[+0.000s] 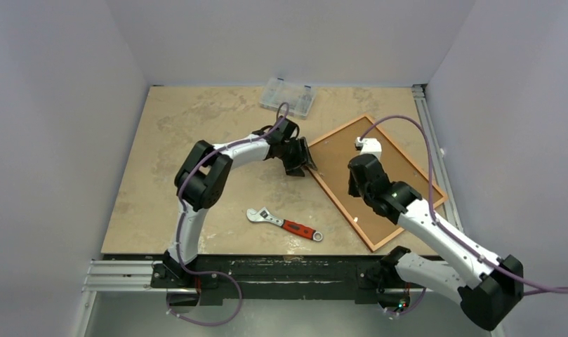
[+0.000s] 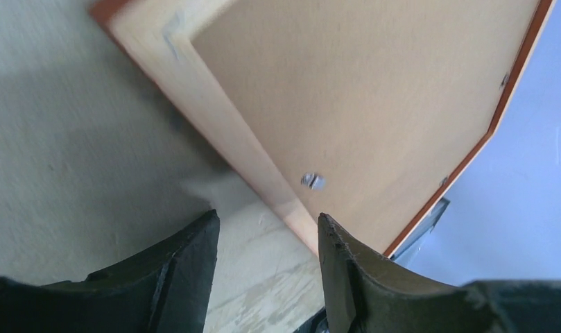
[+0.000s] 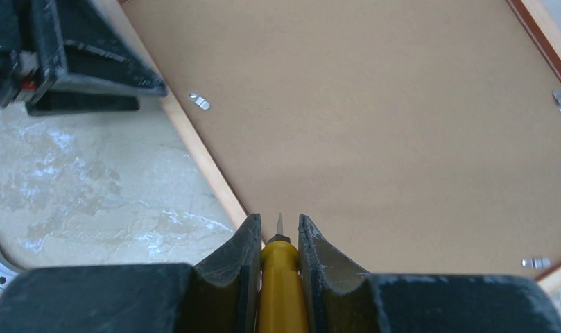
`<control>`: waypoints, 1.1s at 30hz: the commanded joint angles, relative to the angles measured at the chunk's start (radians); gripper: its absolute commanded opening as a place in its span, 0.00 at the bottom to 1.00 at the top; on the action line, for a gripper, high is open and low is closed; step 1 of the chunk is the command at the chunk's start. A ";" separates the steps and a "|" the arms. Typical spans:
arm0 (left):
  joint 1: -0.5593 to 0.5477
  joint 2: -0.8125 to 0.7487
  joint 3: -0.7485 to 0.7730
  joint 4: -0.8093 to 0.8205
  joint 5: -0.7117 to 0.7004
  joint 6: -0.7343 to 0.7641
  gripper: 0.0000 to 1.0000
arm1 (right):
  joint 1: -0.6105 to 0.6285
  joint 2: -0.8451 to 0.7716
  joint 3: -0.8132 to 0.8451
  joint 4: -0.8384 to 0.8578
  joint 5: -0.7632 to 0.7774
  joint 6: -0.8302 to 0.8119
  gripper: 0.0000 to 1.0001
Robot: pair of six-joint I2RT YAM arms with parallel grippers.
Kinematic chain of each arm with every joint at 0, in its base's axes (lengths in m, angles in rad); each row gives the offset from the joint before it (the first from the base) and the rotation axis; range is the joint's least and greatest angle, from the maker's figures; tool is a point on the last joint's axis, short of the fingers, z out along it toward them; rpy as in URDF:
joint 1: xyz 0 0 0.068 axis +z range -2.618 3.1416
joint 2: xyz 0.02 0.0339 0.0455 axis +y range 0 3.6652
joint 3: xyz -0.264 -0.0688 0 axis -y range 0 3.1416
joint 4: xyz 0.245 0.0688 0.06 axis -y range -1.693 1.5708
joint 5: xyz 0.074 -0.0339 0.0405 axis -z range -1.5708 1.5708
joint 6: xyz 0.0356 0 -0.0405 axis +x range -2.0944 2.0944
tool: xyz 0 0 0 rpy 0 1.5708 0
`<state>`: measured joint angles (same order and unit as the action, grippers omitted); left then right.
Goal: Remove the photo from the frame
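Observation:
The frame [image 1: 340,198] lies face down on the right of the table, its red-orange moulding around a brown backing board [image 1: 335,151]. The photo is hidden under that board. My left gripper [image 1: 305,156] hovers at the frame's left edge; in the left wrist view it [image 2: 267,220] stands open, nothing between its fingers, with the frame's edge [image 2: 215,118] and a metal clip [image 2: 312,181] just ahead. My right gripper [image 3: 277,220] is shut on a yellow-handled screwdriver [image 3: 283,277], tip pointing at the backing board [image 3: 374,125] near the frame's edge [image 3: 204,163].
A red-handled wrench [image 1: 284,224] lies on the table near the front middle. A clear plastic box [image 1: 288,96] sits at the back. More metal clips [image 3: 200,101] [image 3: 559,101] [image 3: 535,263] sit along the frame's inner edge. A metal rail [image 1: 427,133] runs along the table's right side.

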<state>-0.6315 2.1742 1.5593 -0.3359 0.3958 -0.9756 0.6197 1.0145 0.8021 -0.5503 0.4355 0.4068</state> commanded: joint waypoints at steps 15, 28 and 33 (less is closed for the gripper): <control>-0.264 -0.164 -0.274 0.165 -0.072 -0.404 0.54 | 0.000 -0.343 -0.087 -0.079 0.134 0.193 0.00; -0.338 -0.027 -0.094 -0.120 -0.193 -0.552 0.48 | 0.018 -0.367 -0.113 -0.052 0.126 0.179 0.00; -0.344 0.011 -0.042 -0.159 -0.242 -0.565 0.47 | 0.030 -0.371 -0.114 -0.053 0.129 0.178 0.00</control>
<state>-0.9630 2.1235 1.4803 -0.4057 0.2382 -1.5112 0.6392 0.6575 0.6930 -0.6350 0.5552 0.5835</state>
